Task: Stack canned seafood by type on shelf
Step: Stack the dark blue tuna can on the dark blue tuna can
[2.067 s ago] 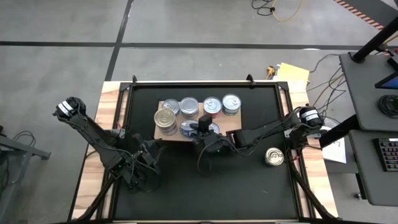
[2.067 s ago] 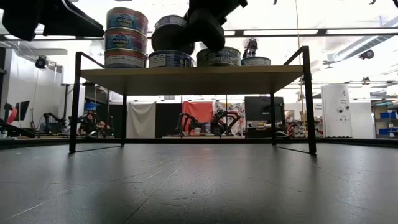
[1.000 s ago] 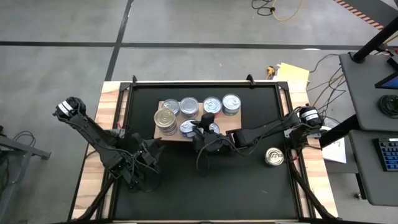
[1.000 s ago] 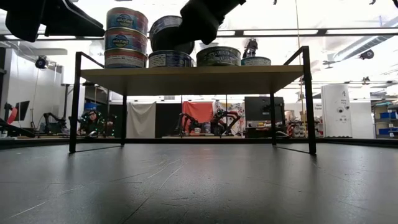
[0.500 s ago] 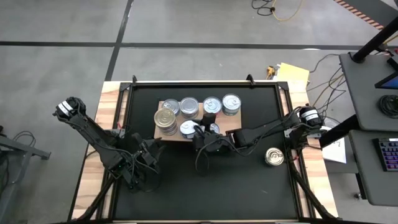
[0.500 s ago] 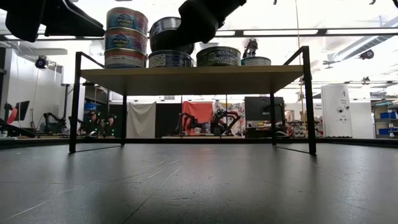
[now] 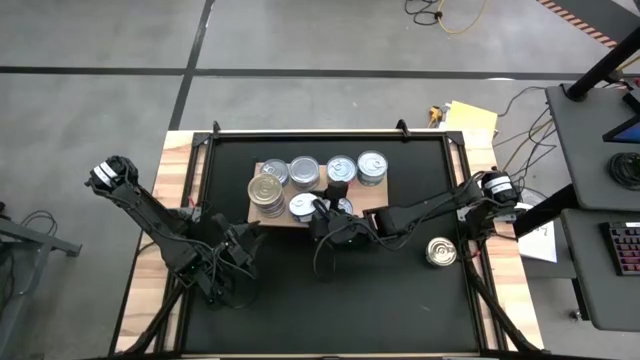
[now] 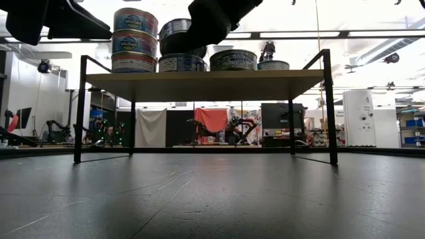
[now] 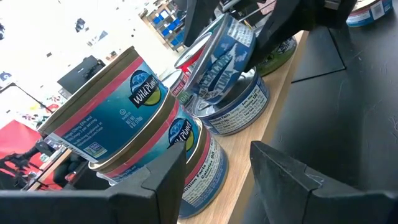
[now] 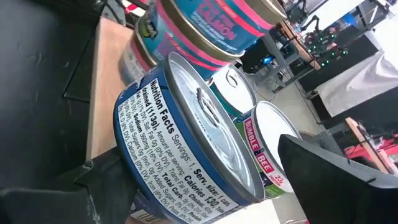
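The right claw [image 7: 318, 212] reached over the front edge of the shelf [image 7: 368, 202], its fingers spread apart on either side of a blue-labelled tin [image 10: 186, 146] that sat on top of another blue tin [image 9: 233, 112], tilted and apparently not yet flat on it. By the look of it, this was the release step of stacking one blue can onto its like: the fingers had let go but were just beside the can's wall. To the left of that pair stood a taller stack of pink-and-teal tins [image 8: 135, 41], and more cans lay in a row along the back of the shelf [image 7: 342, 168]. One loose tin [image 7: 439, 251] lay on the tabletop [image 7: 330, 300] near the right arm's base. The next move probably calls for drawing the claw straight back without nudging the tilted can, then fetching that loose tin. The left claw [image 9: 217, 171] waited near the shelf's left end, its fingers part-way apart and empty.
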`<act>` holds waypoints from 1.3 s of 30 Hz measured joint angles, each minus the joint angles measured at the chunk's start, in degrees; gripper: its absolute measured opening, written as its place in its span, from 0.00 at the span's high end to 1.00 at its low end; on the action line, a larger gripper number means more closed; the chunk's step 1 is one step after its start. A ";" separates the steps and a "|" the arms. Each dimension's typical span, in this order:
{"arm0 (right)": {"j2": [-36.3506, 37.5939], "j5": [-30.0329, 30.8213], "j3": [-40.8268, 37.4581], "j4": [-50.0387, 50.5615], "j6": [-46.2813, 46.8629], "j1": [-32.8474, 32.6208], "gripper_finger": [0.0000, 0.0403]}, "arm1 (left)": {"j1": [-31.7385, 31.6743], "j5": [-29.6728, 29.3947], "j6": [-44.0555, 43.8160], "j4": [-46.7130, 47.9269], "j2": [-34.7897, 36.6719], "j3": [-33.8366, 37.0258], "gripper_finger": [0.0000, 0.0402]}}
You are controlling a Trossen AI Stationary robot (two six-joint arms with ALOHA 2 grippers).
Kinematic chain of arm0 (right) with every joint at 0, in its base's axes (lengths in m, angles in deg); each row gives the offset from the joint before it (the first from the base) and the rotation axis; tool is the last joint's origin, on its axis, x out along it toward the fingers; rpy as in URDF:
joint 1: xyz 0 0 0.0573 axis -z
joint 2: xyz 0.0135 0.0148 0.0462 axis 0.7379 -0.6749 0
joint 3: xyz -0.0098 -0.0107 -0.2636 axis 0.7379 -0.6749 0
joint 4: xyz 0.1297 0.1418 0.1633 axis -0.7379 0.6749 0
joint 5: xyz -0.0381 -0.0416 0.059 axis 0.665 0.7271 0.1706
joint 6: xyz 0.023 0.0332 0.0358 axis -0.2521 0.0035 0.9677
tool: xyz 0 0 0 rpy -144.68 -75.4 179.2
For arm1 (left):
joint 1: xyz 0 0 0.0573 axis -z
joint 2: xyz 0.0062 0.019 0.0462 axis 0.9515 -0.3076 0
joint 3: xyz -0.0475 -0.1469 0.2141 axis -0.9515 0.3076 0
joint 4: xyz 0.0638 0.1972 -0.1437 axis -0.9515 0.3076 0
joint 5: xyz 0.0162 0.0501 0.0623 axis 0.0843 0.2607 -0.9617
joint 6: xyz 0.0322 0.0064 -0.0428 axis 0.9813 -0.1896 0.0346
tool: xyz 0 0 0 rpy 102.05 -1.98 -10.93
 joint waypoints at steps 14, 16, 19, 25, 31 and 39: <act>0.05 -0.05 0.00 0.34 7.27 1.00 0.12 | 0.01 0.00 -0.02 0.00 0.00 0.00 0.59; 0.11 -0.04 0.00 1.21 8.11 1.03 0.12 | 0.01 -0.01 -0.02 0.00 0.00 0.00 0.59; 0.30 -0.05 0.08 3.47 9.40 1.03 0.12 | 0.00 0.00 -0.02 0.00 0.00 0.00 0.59; 0.39 -0.04 1.89 8.93 11.98 1.02 0.12 | 0.00 -0.02 -0.02 0.00 0.00 0.00 0.59; 0.41 -0.04 3.82 10.88 11.78 0.50 0.12 | 0.02 -0.02 -0.02 0.00 0.00 0.00 0.59; 0.44 -0.06 6.26 14.78 12.11 -0.03 0.12 | 0.00 -0.02 -0.02 0.00 0.00 0.00 0.59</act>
